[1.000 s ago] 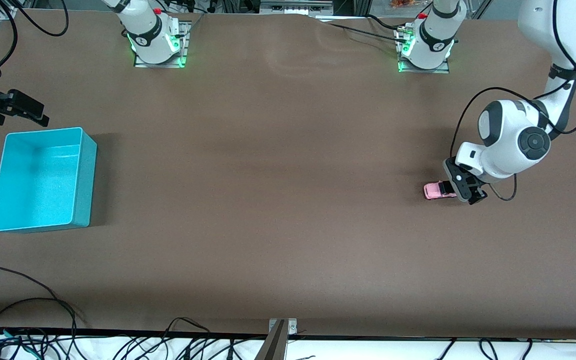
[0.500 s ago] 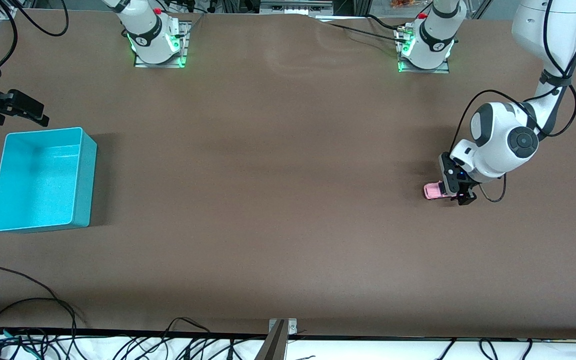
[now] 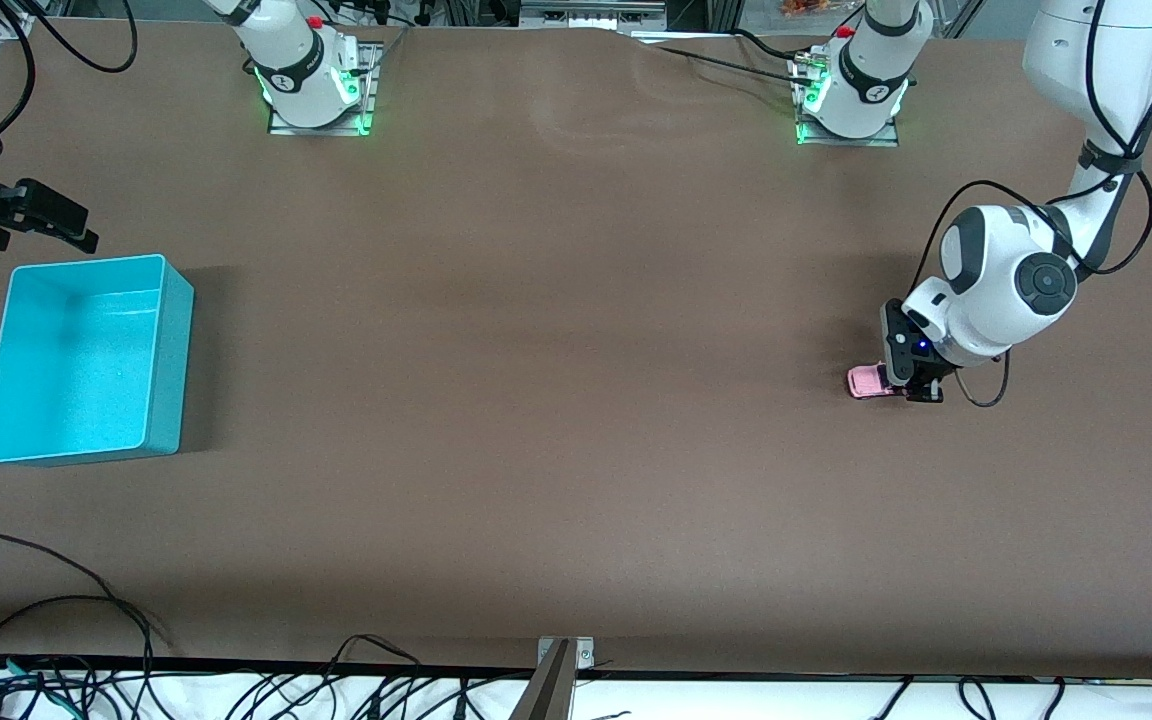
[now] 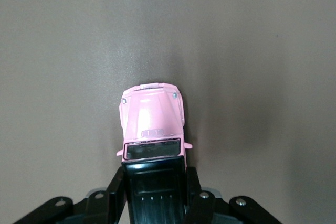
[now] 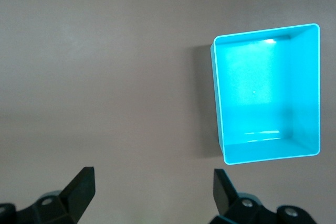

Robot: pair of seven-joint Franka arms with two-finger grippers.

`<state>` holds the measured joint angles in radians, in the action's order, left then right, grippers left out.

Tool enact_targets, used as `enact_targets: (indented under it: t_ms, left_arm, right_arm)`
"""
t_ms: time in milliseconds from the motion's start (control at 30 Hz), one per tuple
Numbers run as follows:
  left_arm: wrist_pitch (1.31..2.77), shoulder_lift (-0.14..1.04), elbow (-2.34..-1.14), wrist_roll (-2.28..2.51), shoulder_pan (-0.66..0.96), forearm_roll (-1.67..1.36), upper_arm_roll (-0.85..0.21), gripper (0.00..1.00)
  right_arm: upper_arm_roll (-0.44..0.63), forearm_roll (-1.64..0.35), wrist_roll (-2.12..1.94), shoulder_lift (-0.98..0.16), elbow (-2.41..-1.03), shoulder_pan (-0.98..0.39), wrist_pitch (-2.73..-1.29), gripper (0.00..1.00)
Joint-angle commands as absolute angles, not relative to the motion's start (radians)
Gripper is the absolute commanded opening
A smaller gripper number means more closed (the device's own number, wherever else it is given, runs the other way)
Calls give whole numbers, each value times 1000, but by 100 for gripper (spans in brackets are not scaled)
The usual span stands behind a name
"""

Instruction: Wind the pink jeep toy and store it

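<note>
Left gripper (image 3: pixel 914 388) sits low on the table, its jaws clamped on the black-roofed half of the pink jeep toy (image 3: pixel 868 380). From its wrist, both fingers (image 4: pixel 116 188) pinch squarely; pull back with the wheels pressed down (no lifting). Right gripper (image 5: pixel 153 186) waits spread above the turquoise bin (image 5: pixel 310 88).

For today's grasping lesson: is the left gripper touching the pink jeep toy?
Touching. In the left wrist view, the left gripper has its fingers pressed against both sides of the black rear of the pink jeep toy, with no gap visible.
</note>
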<state>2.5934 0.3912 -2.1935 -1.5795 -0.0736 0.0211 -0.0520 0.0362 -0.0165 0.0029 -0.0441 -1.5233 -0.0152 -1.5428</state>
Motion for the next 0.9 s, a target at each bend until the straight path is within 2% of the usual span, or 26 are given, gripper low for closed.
enact_targets:
  t_ms: [0, 600, 867]
  left_arm:
    - [2605, 393, -2197, -1611, -77, 32, -52, 0]
    - [2603, 393, -2189, -1717, -69, 23, -52, 0]
    - [2603, 443, -2191, -1692, -75, -38, -45, 0]
  right_arm:
    - [37, -34, 15, -54, -1499, -14, -1534, 100]
    - [35, -34, 17, -52, -1499, -14, -1528, 100]
    - [35, -35, 17, -52, -1499, -15, -1531, 100]
